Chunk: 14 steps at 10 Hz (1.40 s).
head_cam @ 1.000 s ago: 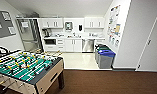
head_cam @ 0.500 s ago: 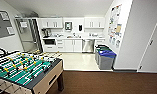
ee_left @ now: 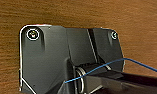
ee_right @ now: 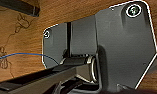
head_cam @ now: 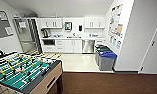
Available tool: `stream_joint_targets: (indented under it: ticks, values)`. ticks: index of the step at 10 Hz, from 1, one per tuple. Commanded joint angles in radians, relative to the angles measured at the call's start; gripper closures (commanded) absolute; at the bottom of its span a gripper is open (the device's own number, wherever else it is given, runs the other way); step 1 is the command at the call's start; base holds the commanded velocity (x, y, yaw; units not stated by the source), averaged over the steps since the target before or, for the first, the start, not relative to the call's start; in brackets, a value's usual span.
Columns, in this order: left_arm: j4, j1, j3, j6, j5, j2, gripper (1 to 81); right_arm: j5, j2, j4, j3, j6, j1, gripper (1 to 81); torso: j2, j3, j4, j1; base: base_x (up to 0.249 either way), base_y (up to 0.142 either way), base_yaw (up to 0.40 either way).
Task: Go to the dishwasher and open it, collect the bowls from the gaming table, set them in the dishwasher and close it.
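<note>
One steel-fronted dishwasher point(head_cam: 88, 46) (shut)

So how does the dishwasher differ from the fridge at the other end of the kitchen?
The dishwasher is low, set under the counter among white cabinets; the fridge is tall, rising above counter height. The dishwasher sits toward the right end of the kitchen run, near the bins; the fridge stands at the left end, beyond the foosball table. Both have metallic fronts and both appear shut.

The head camera looks from high up across the room toward the dishwasher point(head_cam: 88, 46); both wrist cameras face down, close above brown floor point(ee_left: 69, 12).
</note>
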Motion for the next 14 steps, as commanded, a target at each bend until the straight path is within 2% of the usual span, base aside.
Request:
stream_joint_targets:
  ticks: [1,14]
  values:
    - [0.000,-0.055,0.012,0.008,0.053,-0.015,1.0,-0.049,-0.017,0.016,0.016,-0.001,0.050,1.0,0.000,0.000,0.000,0.000,0.123,0.000,0.000]
    - [-0.002,-0.055,0.013,0.008,0.053,-0.016,1.0,-0.051,-0.021,0.004,0.022,-0.003,0.054,1.0,0.000,0.000,0.000,0.000,0.097,0.000,0.000]
